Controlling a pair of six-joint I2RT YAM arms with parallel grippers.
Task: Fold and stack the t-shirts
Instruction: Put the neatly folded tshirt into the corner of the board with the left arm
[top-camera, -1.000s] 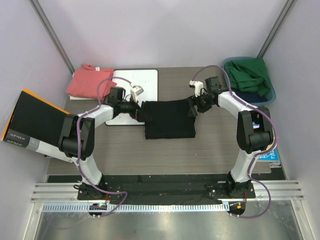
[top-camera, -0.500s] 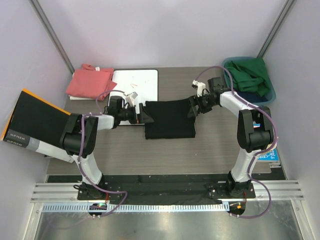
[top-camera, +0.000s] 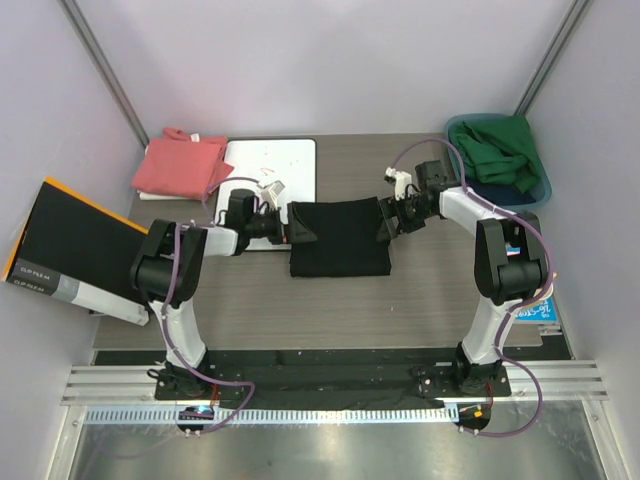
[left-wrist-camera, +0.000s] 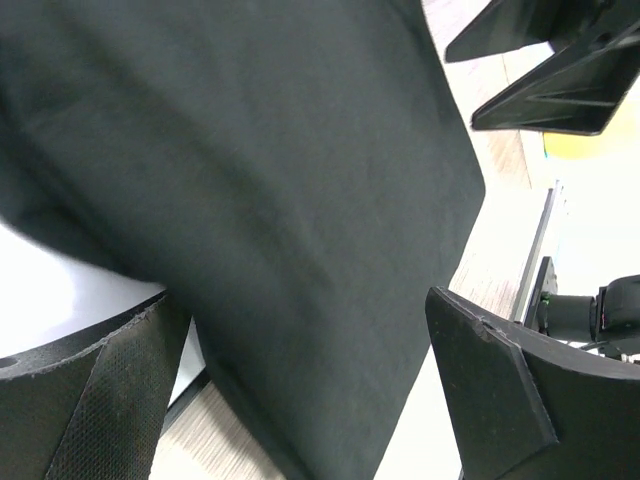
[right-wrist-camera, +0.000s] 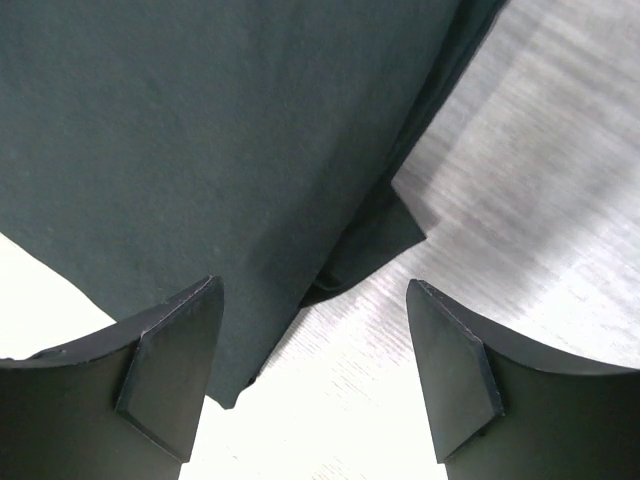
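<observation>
Left gripper (top-camera: 297, 228): you have its jaws spread wide, set at the far-left corner of the black t-shirt (top-camera: 340, 240). In the left wrist view the cloth runs flat between the two fingers and neither pad presses it. Right gripper (top-camera: 384, 222): jaws are also apart, somewhat less widely, at the far-right corner of the same shirt. The right wrist view shows the layered hem lying between its fingers (right-wrist-camera: 165, 365), with nothing clamped. The black t-shirt lies as a flat, roughly square packet with its print hidden. It rests on the table (top-camera: 440, 290) between the two grippers, and its left edge overlaps the white board (top-camera: 285, 160). The salmon-pink t-shirt (top-camera: 180, 165) lies well to the left of and beyond the black one, past the board, loosely folded and untouched. A green cloth (top-camera: 495, 150) fills a bin (top-camera: 545, 188) to the right of and beyond the black shirt, and a flat black box (top-camera: 70, 245) leans well to its left. The step in hand appears to be taking both far corners for another fold or a lift. Next, you would lower both grippers onto the corners, close them through every layer at the same time, and raise them evenly so the packet does not fall open.
</observation>
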